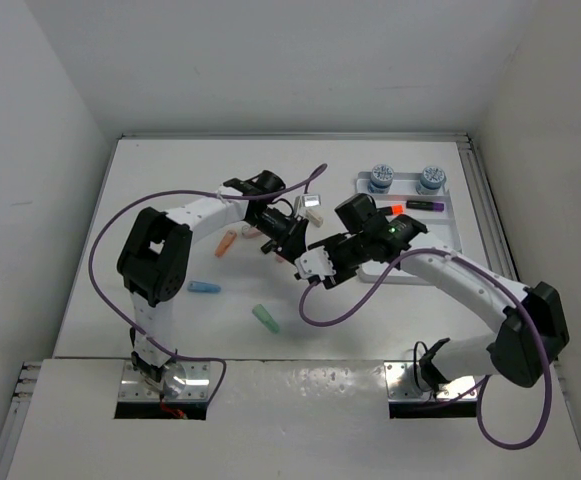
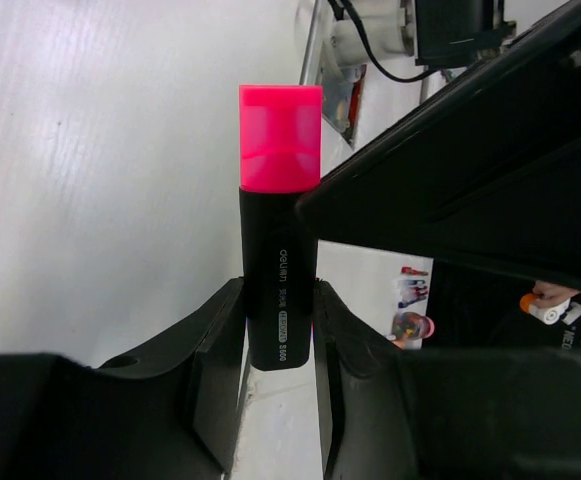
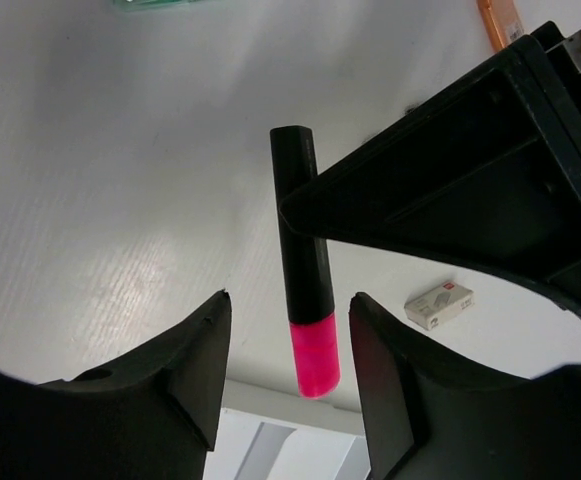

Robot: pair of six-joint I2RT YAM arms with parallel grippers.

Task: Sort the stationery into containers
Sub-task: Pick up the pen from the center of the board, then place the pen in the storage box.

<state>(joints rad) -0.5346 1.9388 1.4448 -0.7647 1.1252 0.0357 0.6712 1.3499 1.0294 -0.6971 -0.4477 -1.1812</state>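
My left gripper [image 2: 278,300] is shut on the black body of a marker with a pink end [image 2: 280,140] and holds it above the table. My right gripper [image 3: 290,305] is open, with its jaws on either side of the marker's pink end [image 3: 315,355], not touching it. In the top view the two grippers, left [image 1: 288,238] and right [image 1: 315,265], meet at mid-table, left of the white tray [image 1: 420,248]. The tray holds two blue-white pots [image 1: 380,178] [image 1: 430,178], an orange-ended marker [image 1: 395,208] and a purple-ended marker [image 1: 425,204].
An orange stub [image 1: 225,243], a blue stub [image 1: 204,288] and a green stub [image 1: 266,318] lie on the table left of the grippers. A small beige block [image 3: 438,303] lies near the tray's left edge [image 1: 313,208]. Purple cables loop over both arms.
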